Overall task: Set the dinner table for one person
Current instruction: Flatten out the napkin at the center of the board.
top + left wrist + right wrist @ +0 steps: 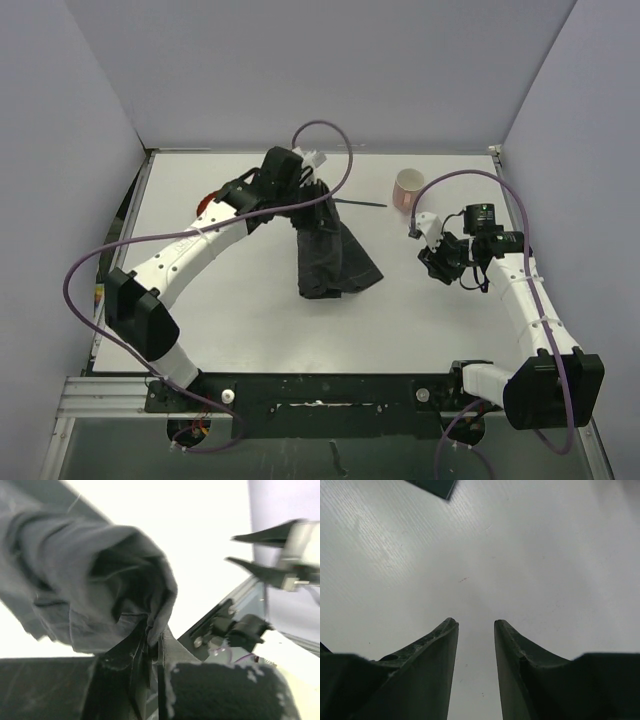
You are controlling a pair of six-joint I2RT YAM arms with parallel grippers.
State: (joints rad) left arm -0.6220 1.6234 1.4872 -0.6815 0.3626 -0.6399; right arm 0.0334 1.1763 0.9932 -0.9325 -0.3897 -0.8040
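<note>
Here the left gripper pinches the cloth by its far end, its length running nearward; the right gripper, part-open, holds nothing.

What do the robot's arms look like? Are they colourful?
Mostly white and black. The left arm and right arm are white tubes with chunky black joints. A purple cable loops along each one. The right end effector has two dark, curved, pointed fingers.

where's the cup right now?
Top view: the cup stands near the table's far edge, right of centre, beyond the right pincer and right of the dark cloth.
</note>
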